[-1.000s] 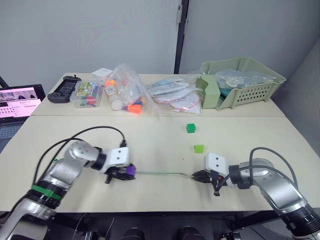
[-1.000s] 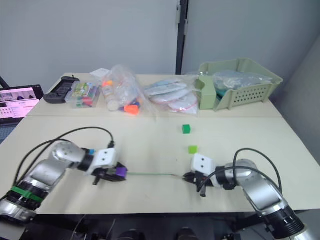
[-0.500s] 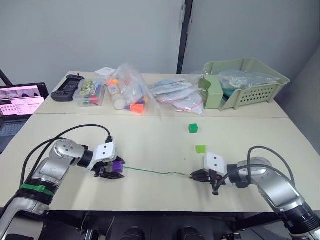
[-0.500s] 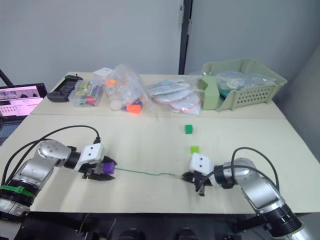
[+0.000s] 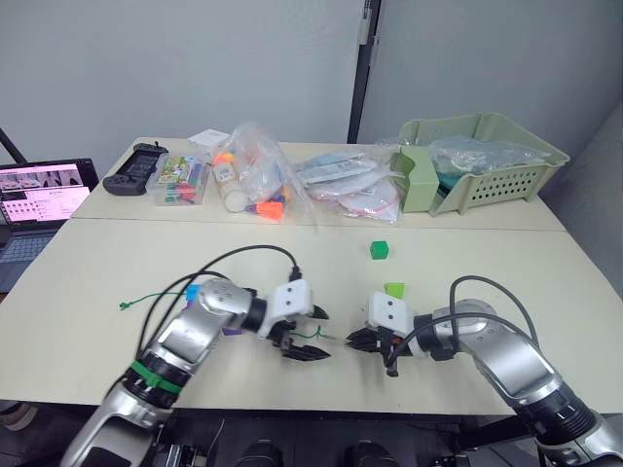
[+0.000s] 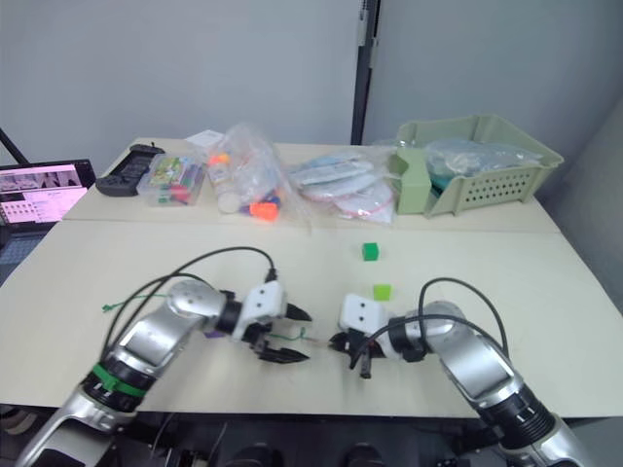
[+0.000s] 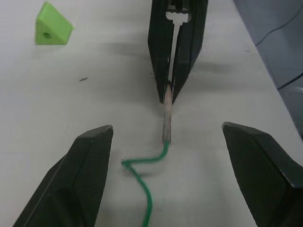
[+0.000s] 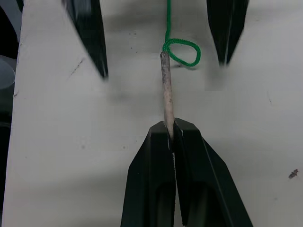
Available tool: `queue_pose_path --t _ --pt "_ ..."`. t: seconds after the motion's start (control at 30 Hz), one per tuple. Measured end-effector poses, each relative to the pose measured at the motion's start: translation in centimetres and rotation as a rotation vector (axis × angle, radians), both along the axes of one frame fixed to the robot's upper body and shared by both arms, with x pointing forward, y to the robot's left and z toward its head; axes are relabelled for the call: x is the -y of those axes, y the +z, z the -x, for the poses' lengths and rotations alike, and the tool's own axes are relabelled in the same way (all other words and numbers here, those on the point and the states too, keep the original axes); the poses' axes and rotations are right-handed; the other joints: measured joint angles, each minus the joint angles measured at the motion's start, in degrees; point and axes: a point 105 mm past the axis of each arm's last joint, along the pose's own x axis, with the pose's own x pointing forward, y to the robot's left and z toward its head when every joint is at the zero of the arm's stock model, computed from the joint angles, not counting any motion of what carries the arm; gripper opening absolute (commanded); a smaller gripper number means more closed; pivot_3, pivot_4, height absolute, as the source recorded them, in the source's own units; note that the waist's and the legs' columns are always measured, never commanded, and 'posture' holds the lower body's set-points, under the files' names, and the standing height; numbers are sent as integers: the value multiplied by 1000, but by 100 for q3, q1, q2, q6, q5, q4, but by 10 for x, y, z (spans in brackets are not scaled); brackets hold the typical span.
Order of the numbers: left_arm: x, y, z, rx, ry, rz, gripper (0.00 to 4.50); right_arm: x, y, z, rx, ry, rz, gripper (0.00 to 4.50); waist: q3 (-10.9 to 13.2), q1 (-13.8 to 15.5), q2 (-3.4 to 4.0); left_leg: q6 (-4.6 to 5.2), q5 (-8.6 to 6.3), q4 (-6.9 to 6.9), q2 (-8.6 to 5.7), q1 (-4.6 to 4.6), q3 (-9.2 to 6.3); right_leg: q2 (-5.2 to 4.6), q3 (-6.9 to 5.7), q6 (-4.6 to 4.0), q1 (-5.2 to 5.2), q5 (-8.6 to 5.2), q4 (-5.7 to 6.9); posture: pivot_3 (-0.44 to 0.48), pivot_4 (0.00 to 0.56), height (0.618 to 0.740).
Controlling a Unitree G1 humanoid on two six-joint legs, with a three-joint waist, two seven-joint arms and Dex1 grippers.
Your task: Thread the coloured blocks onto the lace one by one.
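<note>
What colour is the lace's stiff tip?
Pale beige, unlike the green string; the right wrist view shows the lace's tip best.

left claw [image 5: 312, 334] spread wide, right claw [image 5: 352, 340] pinched

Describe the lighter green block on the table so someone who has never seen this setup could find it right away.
Start at the pale green basket at the table's far right corner and come toward the near edge. You pass a dark green cube standing alone, then reach the light green block, just beyond the right tool. It is the paler, lime-coloured one, wedge-shaped with a hole in one face.
</note>
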Motion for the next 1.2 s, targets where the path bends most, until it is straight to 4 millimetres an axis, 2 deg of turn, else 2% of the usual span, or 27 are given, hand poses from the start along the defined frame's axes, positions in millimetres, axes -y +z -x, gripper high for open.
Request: queue_pose_path --t 0.13,0.23,0.53,0.9,1.1,1.2 --pt "4 -7 -4 32 15 -37 3872 -2 -1 0 -2 4 8 0 0 -15 0 0 0 -2 1 2 0 1 0 0 -1 0 0 0 150 740" --pt "6 -9 -3 32 12 -45 3072 -3 0 -1 -1 6 11 0 0 -9 0 0 0 -2 0 2 -1 0 0 0 0 0 0 0 150 740" --pt "5 -9 -4 41 14 -60 81 -3 -1 -1 -6 -7 13 0 0 1 0 0 0 -1 -4 1 -2 -4 0 0 0 0 0 0 150 740" --pt "5 -9 -3 35 6 -63 30 -2 -1 -2 2 -10 21 0 0 -1 0 0 0 -1 -4 1 -2 -4 0 0 0 0 0 0 150 740" --pt "4 -9 -4 36 10 -66 0 1 6 5 -22 -99 -61 1953 0 13 0 0 0 -1 -6 -3 -12 -7 0 1 1 0 -3 0 150 740" --pt "1 -10 -4 33 18 -73 0 19 10 13 -28 -274 -148 3052 0 53 0 0 0 -2 -11 -7 -16 -10 -2 2 2 -1 -3 0 150 740"
